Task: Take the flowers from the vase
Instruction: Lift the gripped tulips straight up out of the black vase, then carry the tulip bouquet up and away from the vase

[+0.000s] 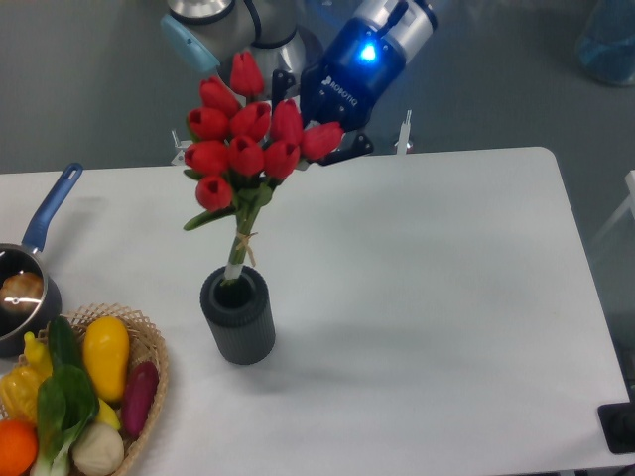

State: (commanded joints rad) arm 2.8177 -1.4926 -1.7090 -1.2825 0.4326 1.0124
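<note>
While the gripper (303,139) clasped the tulip stems, the flowers (250,144) stood mostly lifted above the vase (238,316).

Its blue body with a lit spot angled down from the upper right, and its dark fingers (347,151) were closed on the stems behind the red buds at the bunch's right side; the buds hid most of the fingertips; below and left of the gripper the green leaves and the string-tied stems slanted down, and only their lowest tip reached into the round mouth of the dark ribbed cylinder, which stood upright on the white table (446,297); far down and left of the gripper lay a wicker basket (149,342) of vegetables, and just above it, at the left edge, a blue-handled saucepan (30,268).
</note>
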